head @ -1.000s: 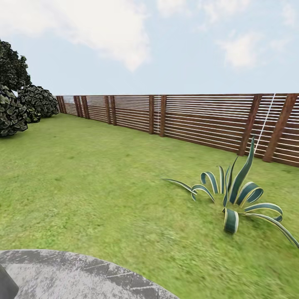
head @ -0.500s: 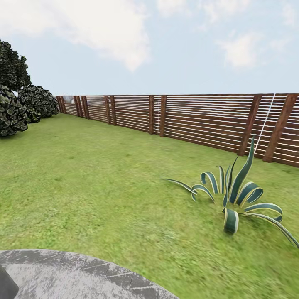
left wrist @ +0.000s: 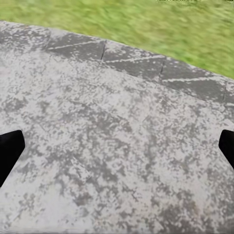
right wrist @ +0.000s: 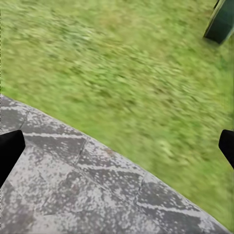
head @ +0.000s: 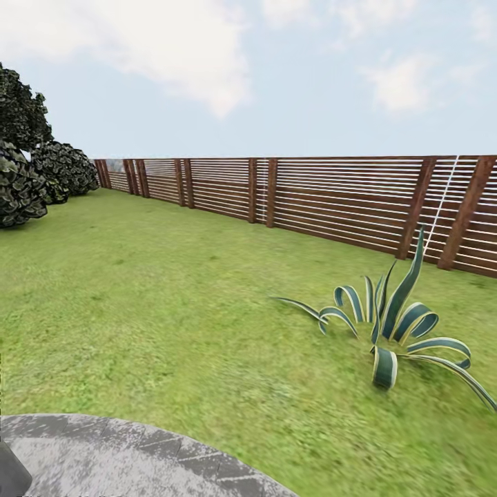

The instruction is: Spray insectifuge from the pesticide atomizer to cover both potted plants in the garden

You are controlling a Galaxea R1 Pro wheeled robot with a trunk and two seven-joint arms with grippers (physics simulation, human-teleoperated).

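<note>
I look over the garden lawn [head: 172, 297] toward a slatted brown wooden fence [head: 324, 197]. The pesticide atomizer just shows at the lower left, and the potted plants are out of view. My left gripper [left wrist: 117, 151] hangs open over the round grey paved patch [left wrist: 112, 131], its black fingertips [left wrist: 9, 151] far apart with nothing between them. My right gripper [right wrist: 117, 148] is also open and empty, over the patch's edge [right wrist: 73, 180] where paving meets grass [right wrist: 126, 73].
A blue-green striped agave [head: 393, 324] grows on the lawn at the right, and one of its leaves [right wrist: 222, 22] appears in the right wrist view. Dark leafy bushes [head: 34, 166] stand at the far left. The paved patch [head: 124, 455] lies at my feet.
</note>
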